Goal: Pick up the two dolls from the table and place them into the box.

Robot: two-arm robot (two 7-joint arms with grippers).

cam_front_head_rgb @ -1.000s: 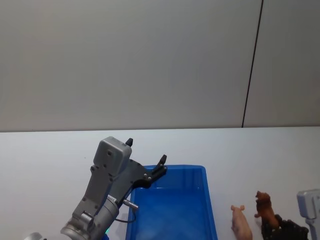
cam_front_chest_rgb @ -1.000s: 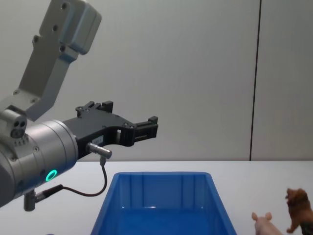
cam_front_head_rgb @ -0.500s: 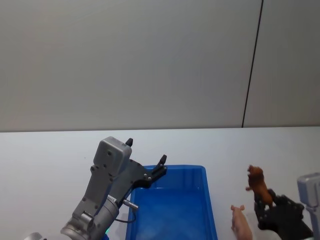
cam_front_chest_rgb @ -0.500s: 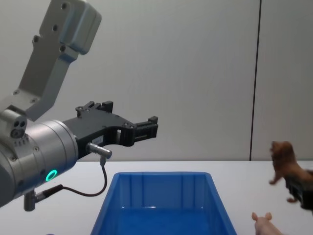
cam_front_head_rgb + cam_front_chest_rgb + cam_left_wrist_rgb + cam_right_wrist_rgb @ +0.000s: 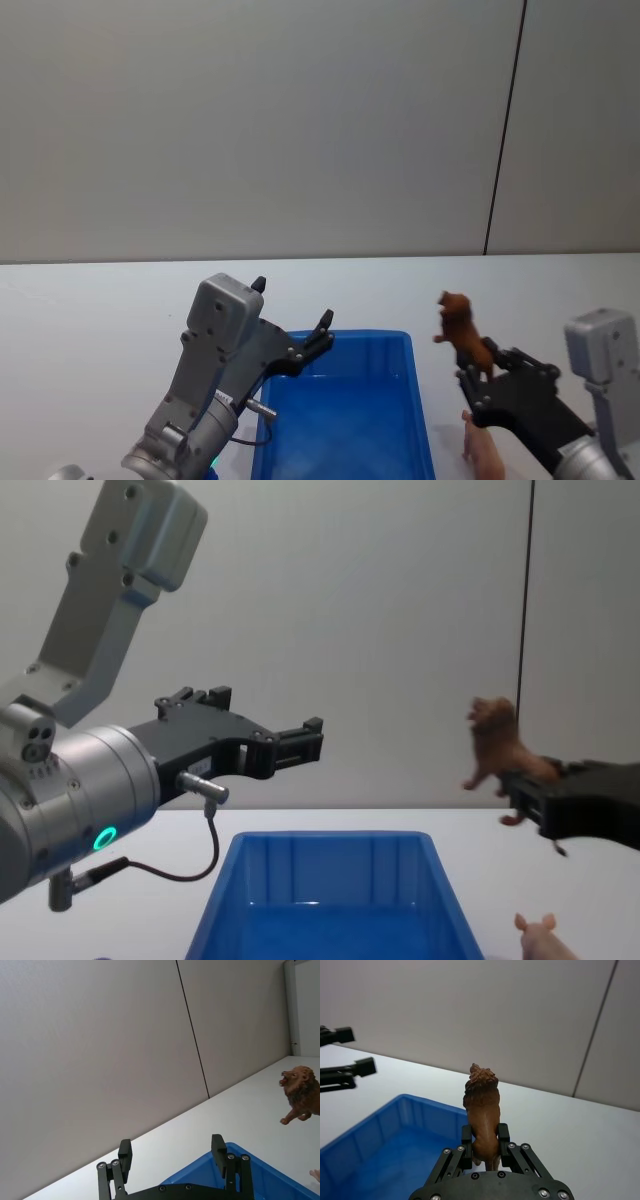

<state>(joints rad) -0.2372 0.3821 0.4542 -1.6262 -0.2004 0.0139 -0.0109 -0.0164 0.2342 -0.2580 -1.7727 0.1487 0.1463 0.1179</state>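
Head view: the right hand point(image 5: 480, 368) grips the reddish-brown doll point(image 5: 458, 322) by its hindquarters, up in the air just right of the blue box point(image 5: 421, 400). The pale pink doll point(image 5: 482, 448) lies on the white tabletop point(image 5: 100, 300) below, beside the box's right wall. The left hand point(image 5: 291, 305) hangs above the box's left side, fingers spread wide, and the box's blue floor shows bare.
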